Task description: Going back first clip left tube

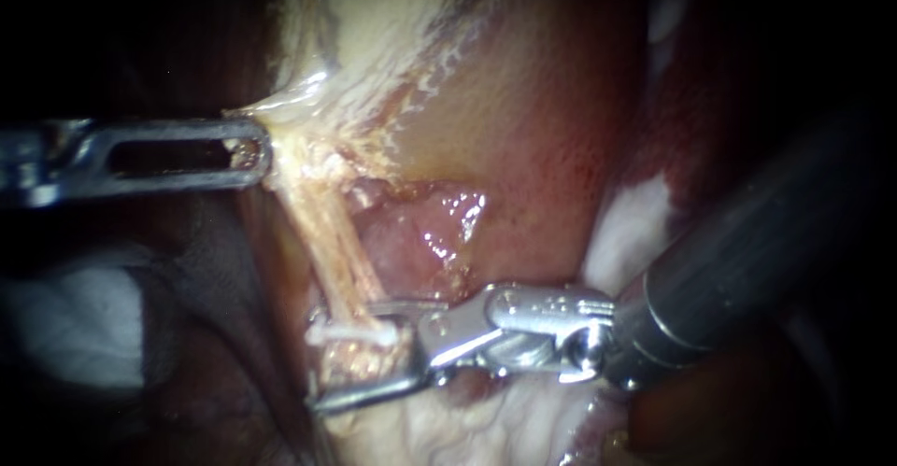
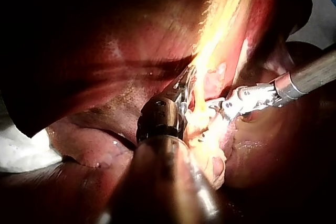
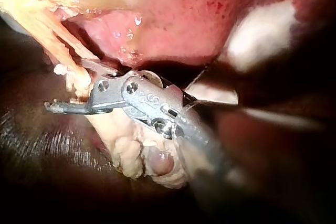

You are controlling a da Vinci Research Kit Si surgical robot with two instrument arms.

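A pale yellow tube (image 1: 329, 242) runs down from the fatty tissue under the gallbladder (image 1: 374, 27) to my right instrument (image 1: 316, 363). That instrument's jaws stand open, one on each side of the tube's lower end. Between them a thin whitish bar (image 1: 353, 333) lies across the tube; I cannot tell whether it is a clip. The right wrist view shows the same: my right instrument (image 3: 67, 85) straddles the tube (image 3: 58, 35) with a gap between its jaws. My left instrument (image 1: 260, 153) is shut on the tissue edge at the tube's upper end and holds it stretched towards the left.
Red liver (image 1: 551, 120) fills the area right of the tube, with a wet raw patch (image 1: 420, 233) beside it. White gauze lies at the lower left (image 1: 84, 317) and behind the right shaft (image 1: 635, 228). Lumpy fat (image 3: 142, 156) sits under the right jaws.
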